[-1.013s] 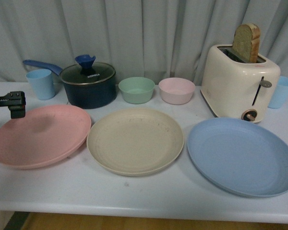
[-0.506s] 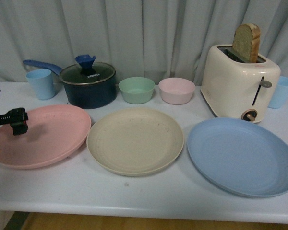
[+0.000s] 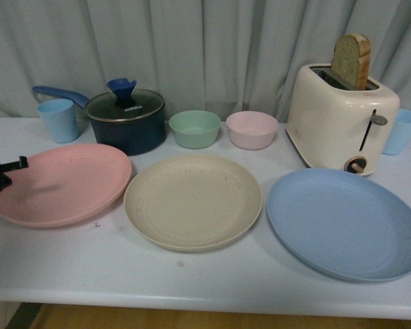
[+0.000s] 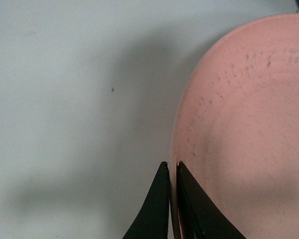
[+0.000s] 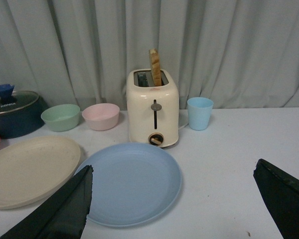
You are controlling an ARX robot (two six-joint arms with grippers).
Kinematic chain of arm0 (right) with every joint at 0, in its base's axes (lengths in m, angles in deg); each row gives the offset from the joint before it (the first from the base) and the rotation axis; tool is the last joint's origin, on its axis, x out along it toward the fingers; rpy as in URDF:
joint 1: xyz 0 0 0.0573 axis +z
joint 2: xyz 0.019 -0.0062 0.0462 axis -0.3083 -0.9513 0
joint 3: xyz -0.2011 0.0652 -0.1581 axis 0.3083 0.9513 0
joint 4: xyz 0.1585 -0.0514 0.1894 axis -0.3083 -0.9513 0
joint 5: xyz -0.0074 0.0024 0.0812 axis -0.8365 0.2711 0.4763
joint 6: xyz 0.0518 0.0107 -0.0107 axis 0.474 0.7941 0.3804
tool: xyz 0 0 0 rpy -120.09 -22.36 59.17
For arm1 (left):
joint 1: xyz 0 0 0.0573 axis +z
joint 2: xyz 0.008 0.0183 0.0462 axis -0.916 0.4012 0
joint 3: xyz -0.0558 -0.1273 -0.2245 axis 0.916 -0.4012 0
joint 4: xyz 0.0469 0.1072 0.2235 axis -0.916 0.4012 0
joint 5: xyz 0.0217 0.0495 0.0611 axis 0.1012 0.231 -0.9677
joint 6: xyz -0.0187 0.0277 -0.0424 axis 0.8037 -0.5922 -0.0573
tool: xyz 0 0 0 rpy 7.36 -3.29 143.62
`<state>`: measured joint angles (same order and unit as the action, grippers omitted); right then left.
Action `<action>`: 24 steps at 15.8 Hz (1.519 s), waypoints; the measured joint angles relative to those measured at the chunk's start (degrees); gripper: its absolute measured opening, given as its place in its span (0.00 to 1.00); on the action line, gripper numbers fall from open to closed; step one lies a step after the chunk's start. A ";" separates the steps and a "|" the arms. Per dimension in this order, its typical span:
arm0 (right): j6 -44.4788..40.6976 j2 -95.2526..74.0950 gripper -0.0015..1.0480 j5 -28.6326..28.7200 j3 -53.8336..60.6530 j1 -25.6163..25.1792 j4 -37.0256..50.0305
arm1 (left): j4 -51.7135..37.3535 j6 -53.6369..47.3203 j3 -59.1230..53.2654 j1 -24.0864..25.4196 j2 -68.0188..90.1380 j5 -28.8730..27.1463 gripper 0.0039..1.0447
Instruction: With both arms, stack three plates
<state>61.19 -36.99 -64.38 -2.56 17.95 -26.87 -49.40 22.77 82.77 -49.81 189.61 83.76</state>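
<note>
Pink plastic first: the pink plate [image 3: 61, 181] lies at the left end of the white bench [image 3: 212, 274]. My left gripper [image 4: 170, 167] is pinched almost closed on its outer rim. The left wrist view shows one finger outside the lip and the other over the inside, with only a sliver between the tips, though I cannot tell whether the outer finger reaches underneath. The beige plate [image 3: 192, 201] sits flat in the middle, just beside the pink one, and the blue plate [image 3: 346, 223] lies to the right, in front of the toaster [image 3: 342, 120]. My right gripper [image 5: 173, 172] hangs wide open, facing the blue plate from the right end of the bench, apart from it and holding nothing. I judge these plates light and stiff, and matte enough not to be slick, but broad and shallow. Held at one point on the rim, a plate will want to droop and swing, so I'd keep the pinch deep over the lip and carry it low and level. The rim is the only place to take hold — the flat centre offers a gripper nothing. For the blue plate, the stretch of rim nearest the right arm looks the best spot. A dropped plate shouldn't break, though it could skid into the green bowl [image 3: 194, 128] or pink bowl [image 3: 252, 129] behind.
</note>
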 joint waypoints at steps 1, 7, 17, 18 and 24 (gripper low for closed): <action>0.00 0.00 0.94 0.00 0.00 0.00 0.02 | 0.81 -0.20 0.00 0.83 -1.40 0.02 0.02; 0.00 0.00 0.94 0.00 0.00 0.00 0.02 | 7.96 -10.05 -3.96 6.47 -11.52 2.49 0.02; 0.00 0.00 0.94 0.00 0.00 0.00 0.00 | -1.64 -4.70 -11.63 -17.35 -19.80 5.84 0.02; 0.00 0.00 0.94 0.00 0.00 0.00 0.02 | -2.97 -0.59 -9.79 -21.68 -15.04 4.24 0.02; 0.00 0.00 0.94 0.00 0.00 0.00 0.02 | -4.92 4.98 -6.49 -23.56 -9.53 0.11 0.02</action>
<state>61.19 -36.99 -64.38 -2.56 17.95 -26.85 -54.32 27.75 76.28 -73.37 180.08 83.87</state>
